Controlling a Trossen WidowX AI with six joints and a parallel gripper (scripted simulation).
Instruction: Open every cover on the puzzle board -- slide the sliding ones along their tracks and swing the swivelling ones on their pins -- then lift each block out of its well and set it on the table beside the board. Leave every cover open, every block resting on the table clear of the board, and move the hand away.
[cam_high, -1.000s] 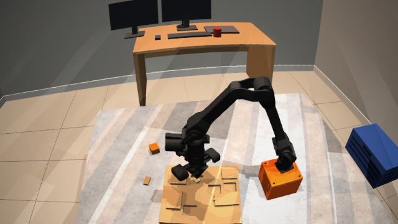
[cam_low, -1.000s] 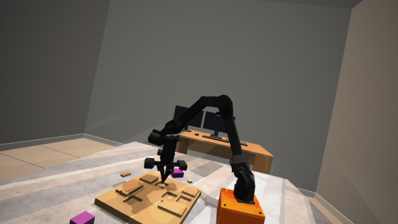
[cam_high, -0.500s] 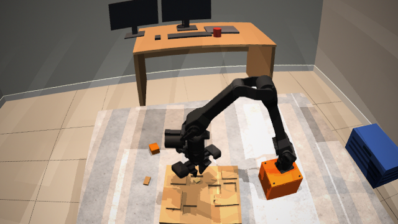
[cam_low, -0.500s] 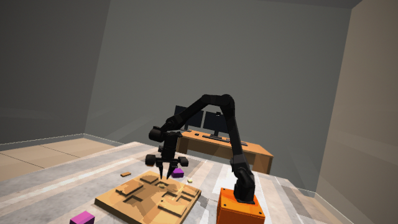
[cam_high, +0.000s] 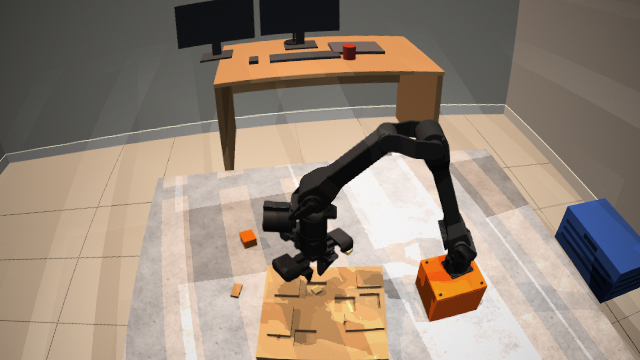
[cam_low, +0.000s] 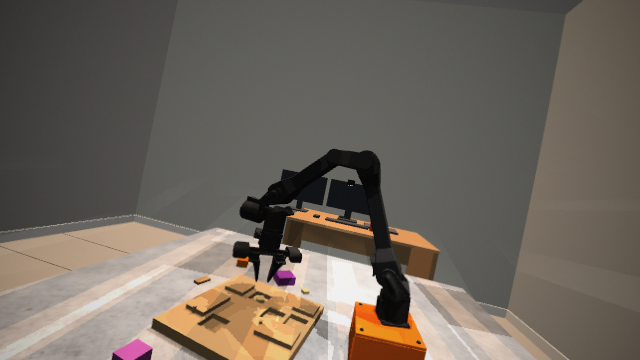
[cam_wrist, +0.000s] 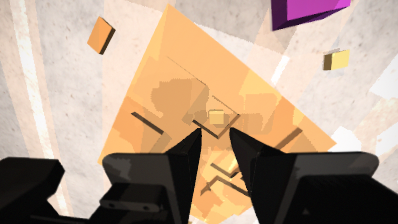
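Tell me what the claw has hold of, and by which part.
Nothing is held: the claw stands part open, and the small yellow block sits beyond its fingertips.
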